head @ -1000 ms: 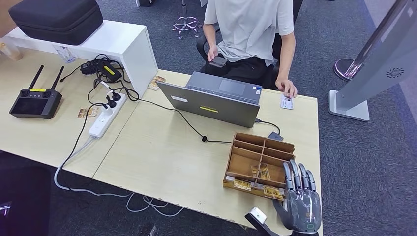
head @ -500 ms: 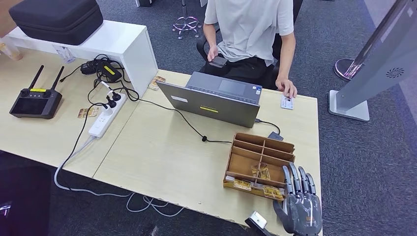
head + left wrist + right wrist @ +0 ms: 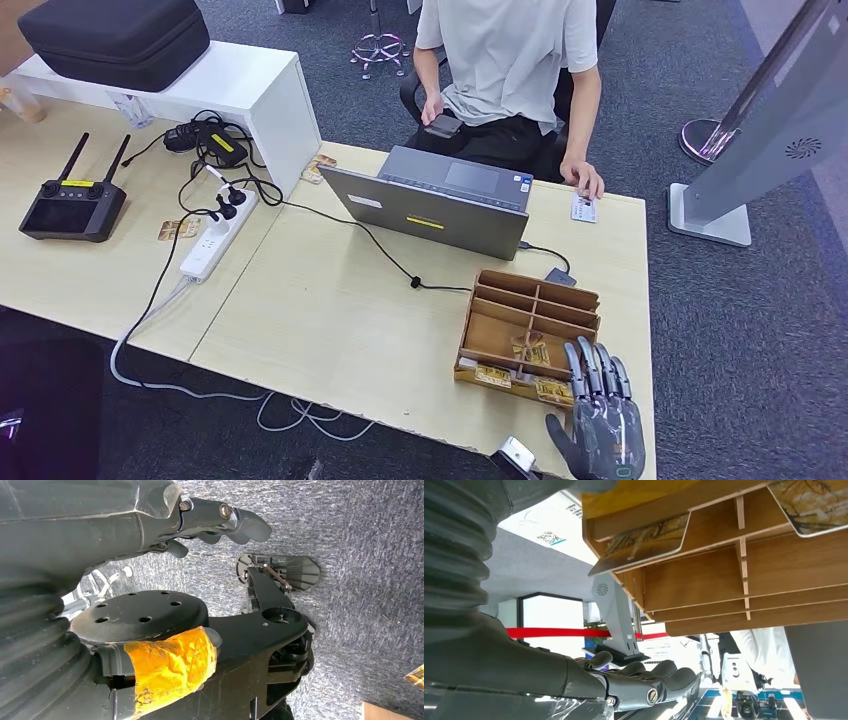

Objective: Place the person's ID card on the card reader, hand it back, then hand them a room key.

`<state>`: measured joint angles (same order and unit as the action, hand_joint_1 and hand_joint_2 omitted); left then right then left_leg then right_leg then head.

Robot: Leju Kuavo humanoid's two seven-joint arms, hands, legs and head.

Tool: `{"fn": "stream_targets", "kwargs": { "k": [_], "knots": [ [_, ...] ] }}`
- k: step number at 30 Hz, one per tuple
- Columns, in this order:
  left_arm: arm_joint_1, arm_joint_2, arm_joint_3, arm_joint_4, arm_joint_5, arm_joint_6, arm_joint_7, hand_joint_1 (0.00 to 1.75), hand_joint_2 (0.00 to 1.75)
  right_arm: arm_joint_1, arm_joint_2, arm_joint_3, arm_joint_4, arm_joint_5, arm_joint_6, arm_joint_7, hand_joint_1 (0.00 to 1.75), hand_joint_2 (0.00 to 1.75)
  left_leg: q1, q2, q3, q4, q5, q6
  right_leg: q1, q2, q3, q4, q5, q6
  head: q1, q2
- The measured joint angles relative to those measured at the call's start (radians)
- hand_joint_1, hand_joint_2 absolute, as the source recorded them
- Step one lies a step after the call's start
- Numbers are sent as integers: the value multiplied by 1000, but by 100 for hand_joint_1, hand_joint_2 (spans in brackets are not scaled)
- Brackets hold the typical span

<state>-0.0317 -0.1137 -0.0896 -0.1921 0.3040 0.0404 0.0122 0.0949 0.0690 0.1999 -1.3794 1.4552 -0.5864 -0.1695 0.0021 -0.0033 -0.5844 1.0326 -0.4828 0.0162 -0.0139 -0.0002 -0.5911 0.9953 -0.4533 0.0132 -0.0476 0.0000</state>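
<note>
Nearest, right hand (image 3: 597,428) empty, fingers spread and straight, hovering at the bench (image 3: 330,320) edge beside the wooden organizer (image 3: 528,330) stocking room key cards (image 3: 530,349). Farther off, ID card (image 3: 584,207) flat under the person's hand (image 3: 584,178), apparently offered for pickup. Left hand (image 3: 220,522) hanging, fingers open and extended, holding nothing.
</note>
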Motion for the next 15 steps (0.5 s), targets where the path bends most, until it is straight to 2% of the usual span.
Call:
{"fn": "stream_targets", "kwargs": {
  "k": [6,10,15],
  "knots": [
    [0,0,0,0,0,1,0,0,175,-3,0,6,18,-1,0,1,3,175,0,0,0,0,0,0,0,0,0,0,0,0,0,0],
    [0,1,0,0,0,1,0,0,175,-10,0,8,33,-2,-1,6,175,175,0,0,0,0,0,0,0,0,0,0,0,0,0,0],
    [0,5,0,0,-1,2,-3,0,175,-24,0,8,57,-27,-3,-5,175,175,0,0,0,0,0,0,0,0,0,0,0,0,0,0]
  ]
}}
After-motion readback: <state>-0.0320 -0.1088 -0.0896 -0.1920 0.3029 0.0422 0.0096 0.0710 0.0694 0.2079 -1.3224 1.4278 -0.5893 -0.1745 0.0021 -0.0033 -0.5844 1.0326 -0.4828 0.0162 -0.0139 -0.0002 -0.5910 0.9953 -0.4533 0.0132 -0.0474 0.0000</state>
